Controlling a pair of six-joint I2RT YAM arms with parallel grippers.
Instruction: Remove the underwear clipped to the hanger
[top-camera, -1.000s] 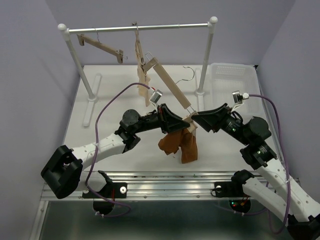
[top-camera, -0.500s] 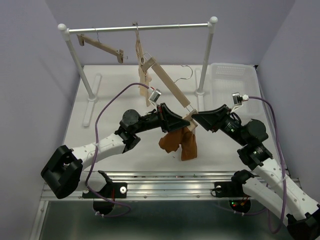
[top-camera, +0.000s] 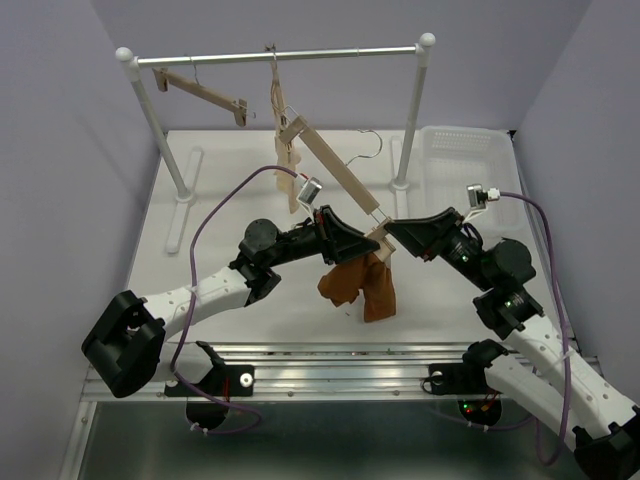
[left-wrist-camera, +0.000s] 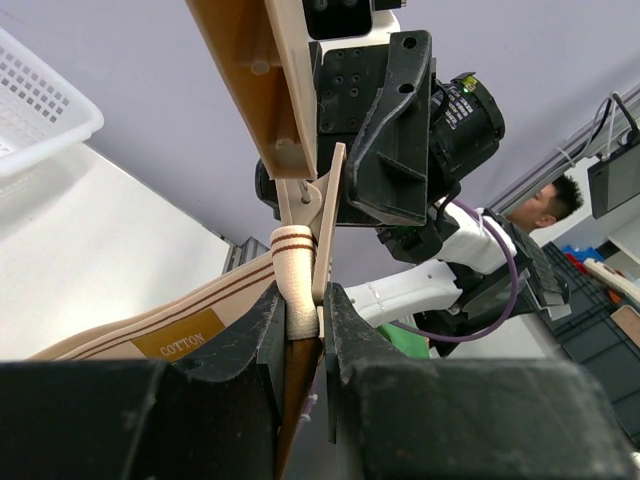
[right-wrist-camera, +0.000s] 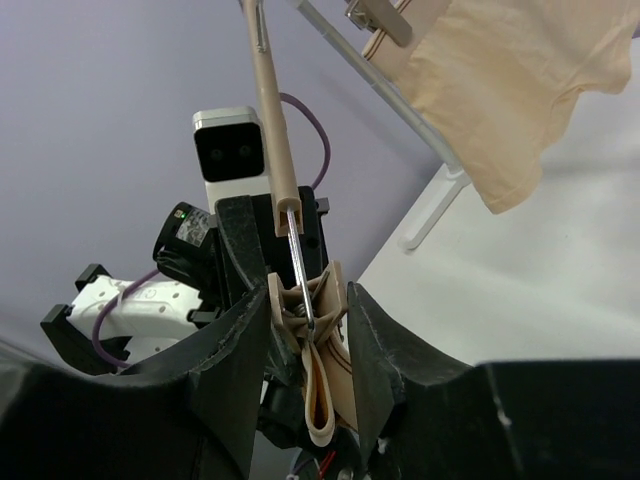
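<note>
The hanger (top-camera: 335, 170), a light wooden bar, is off the rail and slants down toward the arms. The rust-brown underwear (top-camera: 360, 285) hangs from the clip at its lower end. In the left wrist view my left gripper (left-wrist-camera: 322, 302) is shut on the underwear's striped cream waistband (left-wrist-camera: 295, 270), right under the clip (left-wrist-camera: 328, 215). In the right wrist view my right gripper (right-wrist-camera: 308, 300) is shut on the clip (right-wrist-camera: 325, 290), a finger pressing each wing, with the waistband (right-wrist-camera: 320, 405) looped below it. Both grippers meet at the bar's lower end, left gripper (top-camera: 370, 250) and right gripper (top-camera: 390, 233).
A metal rack rail (top-camera: 280, 55) on two white posts spans the back. Another wooden hanger (top-camera: 205, 93) hangs at its left, and a pale beige garment (top-camera: 287, 165) on a hanger hangs at the middle. A white basket (top-camera: 465, 160) stands at the back right.
My right gripper's fingers have closed in onto the clip's wings and the right arm has edged slightly left. The left gripper and the underwear have barely moved.
</note>
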